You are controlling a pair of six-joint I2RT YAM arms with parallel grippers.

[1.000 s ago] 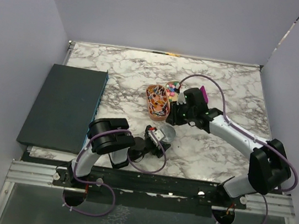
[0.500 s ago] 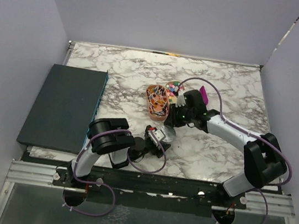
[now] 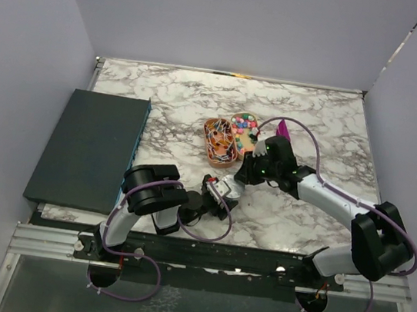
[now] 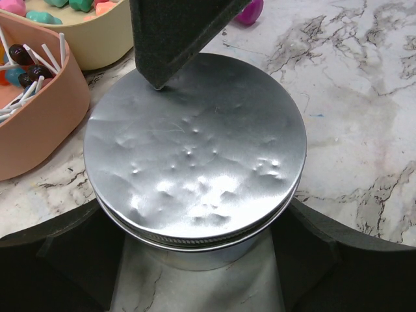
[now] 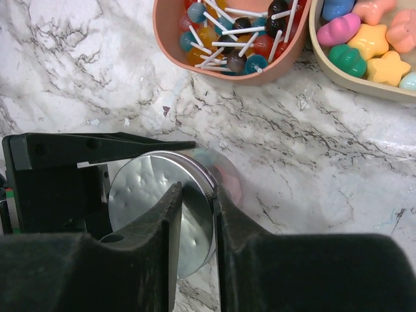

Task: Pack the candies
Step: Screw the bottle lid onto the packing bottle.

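Marble tabletop [image 3: 178, 97]: the left gripper [image 4: 195, 221] is clamping the silver tin [image 4: 195, 149] by its sides. The right gripper [image 5: 198, 195], narrow, is straddling the tin's rim, grip unclear. The candies [image 5: 364, 39] are sitting in the cream bowl [image 5: 351, 81] beyond.

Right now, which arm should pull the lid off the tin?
Right. The right tool straddles the lid's rim; the left tool clamps the tin, bracing it.
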